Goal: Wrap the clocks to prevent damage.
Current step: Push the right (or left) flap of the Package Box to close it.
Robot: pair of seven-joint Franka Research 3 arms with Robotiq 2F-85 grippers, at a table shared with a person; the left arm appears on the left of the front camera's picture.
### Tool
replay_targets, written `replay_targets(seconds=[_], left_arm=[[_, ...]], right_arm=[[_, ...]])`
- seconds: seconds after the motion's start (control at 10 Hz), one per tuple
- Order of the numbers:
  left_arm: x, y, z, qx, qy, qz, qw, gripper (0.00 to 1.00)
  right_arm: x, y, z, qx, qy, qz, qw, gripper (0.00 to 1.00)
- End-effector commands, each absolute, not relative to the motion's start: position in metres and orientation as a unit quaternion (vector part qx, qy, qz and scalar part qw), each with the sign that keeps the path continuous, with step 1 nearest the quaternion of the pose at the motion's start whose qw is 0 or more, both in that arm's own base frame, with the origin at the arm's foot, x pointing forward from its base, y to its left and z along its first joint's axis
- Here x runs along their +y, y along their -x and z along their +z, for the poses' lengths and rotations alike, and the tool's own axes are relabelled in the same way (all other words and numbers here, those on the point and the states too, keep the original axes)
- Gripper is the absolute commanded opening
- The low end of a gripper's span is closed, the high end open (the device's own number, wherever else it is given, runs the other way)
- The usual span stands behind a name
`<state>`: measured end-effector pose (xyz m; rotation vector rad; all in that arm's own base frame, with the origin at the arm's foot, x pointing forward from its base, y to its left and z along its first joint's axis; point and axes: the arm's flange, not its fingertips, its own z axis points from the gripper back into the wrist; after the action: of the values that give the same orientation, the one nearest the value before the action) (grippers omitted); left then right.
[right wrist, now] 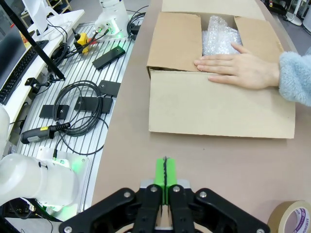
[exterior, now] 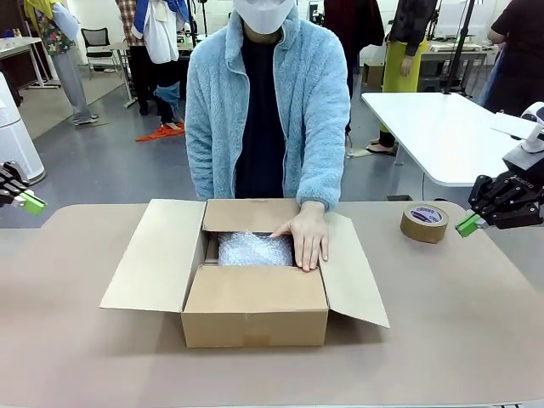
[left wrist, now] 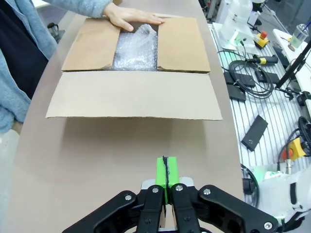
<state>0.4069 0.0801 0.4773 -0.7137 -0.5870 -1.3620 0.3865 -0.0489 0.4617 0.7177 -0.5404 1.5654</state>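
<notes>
The bubble-wrapped bundle (exterior: pixel 255 249), presumably cushioning the clocks, is sitting inside the open cardboard box (exterior: pixel 255 316) mid-table, with the person's hand (exterior: pixel 308 238) pressing on its right edge. The left gripper (exterior: pixel 30 202) and the right gripper (exterior: pixel 467 224) are hovering at the table's sides, each with green pads (left wrist: pixel 160 171) pinched together on nothing. I'm thinking the wrap is needing tucking snugly below the rim, so the flaps are closing flat before the tape roll (exterior: pixel 424 223) beside the right gripper is fetched.
</notes>
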Motion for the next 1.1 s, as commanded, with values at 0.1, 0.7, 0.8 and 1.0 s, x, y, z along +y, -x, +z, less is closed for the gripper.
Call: replay_targets(seconds=[0.1, 0.7, 0.8, 1.0], left_arm=[[0.069, -0.414, 0.41, -0.322, 0.34, -0.607, 0.642, 0.01], [0.042, -0.419, 0.332, -0.314, 0.338, -0.597, 0.655, 0.01], [0.054, -0.422, 0.343, -0.321, 0.358, -0.595, 0.644, 0.01], [0.054, -0.422, 0.343, -0.321, 0.358, -0.595, 0.644, 0.01]], right_arm=[[-0.051, -0.385, 0.463, -0.236, -0.313, 0.686, 0.612, 0.01], [-0.051, -0.385, 0.463, -0.236, -0.313, 0.686, 0.612, 0.01], [-0.051, -0.385, 0.463, -0.236, -0.313, 0.686, 0.612, 0.01], [-0.051, -0.385, 0.463, -0.236, -0.313, 0.686, 0.612, 0.01]])
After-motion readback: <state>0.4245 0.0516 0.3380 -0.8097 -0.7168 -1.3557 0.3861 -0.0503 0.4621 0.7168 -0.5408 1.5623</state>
